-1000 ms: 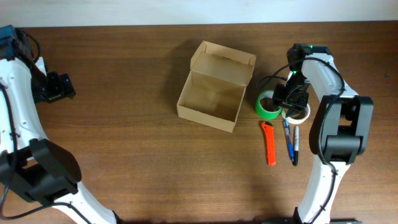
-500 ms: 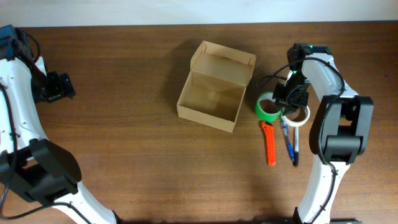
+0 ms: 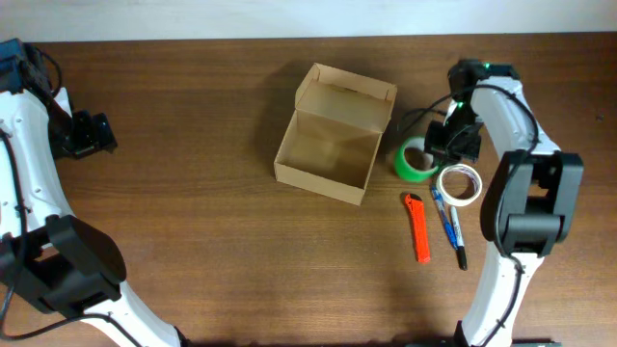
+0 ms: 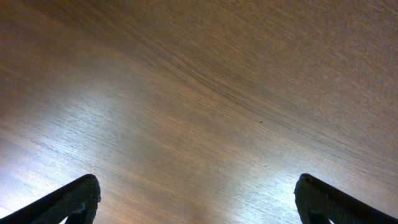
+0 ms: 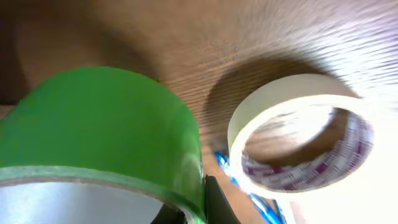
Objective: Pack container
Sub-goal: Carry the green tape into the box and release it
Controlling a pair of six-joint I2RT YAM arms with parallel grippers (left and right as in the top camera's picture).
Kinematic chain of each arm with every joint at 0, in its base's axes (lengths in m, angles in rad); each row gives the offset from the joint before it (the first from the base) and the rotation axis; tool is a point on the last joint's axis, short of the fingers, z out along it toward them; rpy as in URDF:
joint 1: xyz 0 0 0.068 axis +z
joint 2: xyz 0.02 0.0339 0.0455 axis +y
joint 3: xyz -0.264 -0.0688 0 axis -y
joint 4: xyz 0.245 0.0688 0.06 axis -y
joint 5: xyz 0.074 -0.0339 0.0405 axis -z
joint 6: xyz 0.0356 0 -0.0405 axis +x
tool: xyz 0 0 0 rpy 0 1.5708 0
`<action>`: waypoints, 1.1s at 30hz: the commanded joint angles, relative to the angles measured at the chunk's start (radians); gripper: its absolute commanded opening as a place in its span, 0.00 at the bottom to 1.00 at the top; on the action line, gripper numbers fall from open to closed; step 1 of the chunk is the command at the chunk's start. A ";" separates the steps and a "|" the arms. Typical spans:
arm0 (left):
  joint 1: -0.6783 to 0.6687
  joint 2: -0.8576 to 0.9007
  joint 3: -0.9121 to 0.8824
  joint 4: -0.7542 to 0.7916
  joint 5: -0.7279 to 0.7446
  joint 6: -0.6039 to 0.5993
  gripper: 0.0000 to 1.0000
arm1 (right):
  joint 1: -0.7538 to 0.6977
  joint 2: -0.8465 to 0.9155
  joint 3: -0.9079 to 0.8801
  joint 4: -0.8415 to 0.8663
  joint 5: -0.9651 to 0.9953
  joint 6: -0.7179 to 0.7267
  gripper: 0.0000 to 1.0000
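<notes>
1. While the right gripper point(image 3: 442, 150) is down at the near rim of the green tape roll point(image 3: 415, 160), the cardboard box point(image 3: 335, 135) stands open at mid-table, just left of the roll and apart from it. Its flap lid is upright on the far side and its inside looks bare.
2. In the right wrist view one dark finger point(image 5: 216, 202) lies against the outer wall of the roll; the other is hidden. Judged from this, the jaws are clamped across the wall of the roll.
3. The white tape roll point(image 3: 459, 184) lies flat just right of the green one. The orange-handled tool point(image 3: 418, 226), the blue pen point(image 3: 443, 214) and the black pen point(image 3: 459, 246) lie nearer the front edge.
4. The left gripper point(image 3: 92, 133) is parked well to the left. Its fingers are spread wide with only bare table point(image 4: 199, 93) between them.
5. Risk: a pinch on a thin wall off to one side lets the roll swing or slip when it is lifted.
6. Risk: the roll is broad, so a low carry could strike the near wall of the box and push the light box aside.
7. Risk: a release from high up could let the roll land on edge and roll out.
</notes>
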 commanded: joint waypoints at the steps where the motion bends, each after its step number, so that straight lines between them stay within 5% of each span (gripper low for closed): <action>1: 0.005 0.005 -0.007 0.004 0.014 0.012 1.00 | 0.006 -0.148 0.141 -0.054 0.010 -0.009 0.04; 9: 0.005 0.005 -0.007 0.004 0.014 0.012 1.00 | 0.057 -0.327 0.411 -0.201 0.013 -0.079 0.04; 16: 0.005 0.005 -0.007 0.004 0.014 0.012 1.00 | 0.285 -0.424 0.513 -0.237 0.050 -0.171 0.04; 25: 0.005 0.005 -0.007 0.004 0.014 0.012 1.00 | 0.505 -0.272 0.510 -0.217 0.131 -0.200 0.04; 33: 0.005 0.005 -0.007 0.004 0.014 0.012 1.00 | 0.529 -0.087 0.510 -0.154 0.131 -0.240 0.04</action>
